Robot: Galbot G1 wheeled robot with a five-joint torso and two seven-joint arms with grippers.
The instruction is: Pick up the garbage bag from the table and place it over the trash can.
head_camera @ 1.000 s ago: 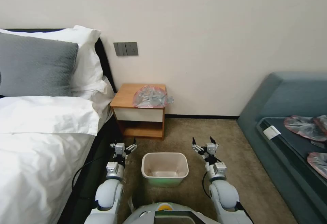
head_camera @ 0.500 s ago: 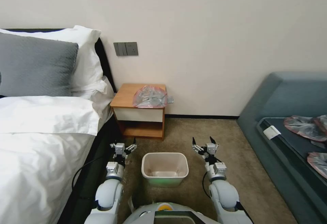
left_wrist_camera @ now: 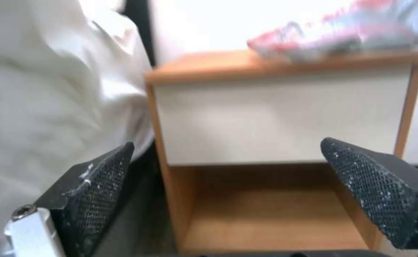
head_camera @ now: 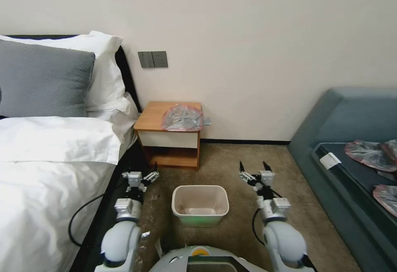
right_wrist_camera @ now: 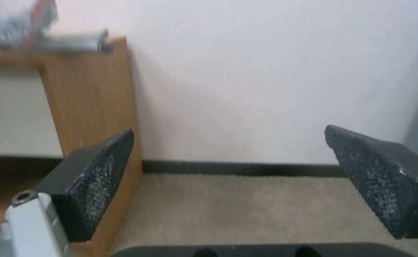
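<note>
Lying crumpled on worktop (head_camera: 155, 117): garbage bag (head_camera: 182, 117). Standing empty on carpet: trash can (head_camera: 200, 205). Flanking it w/ fingers spread: left hand (head_camera: 142, 175), right hand (head_camera: 256, 172).

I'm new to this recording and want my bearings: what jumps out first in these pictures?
The garbage bag, crinkled grey with a pink-red rim, lies on the right part of the table beside the bed. On the carpet in front stands the trash can, with no bag in it. The left gripper and right gripper hang open on either side of it, holding nothing.
</note>
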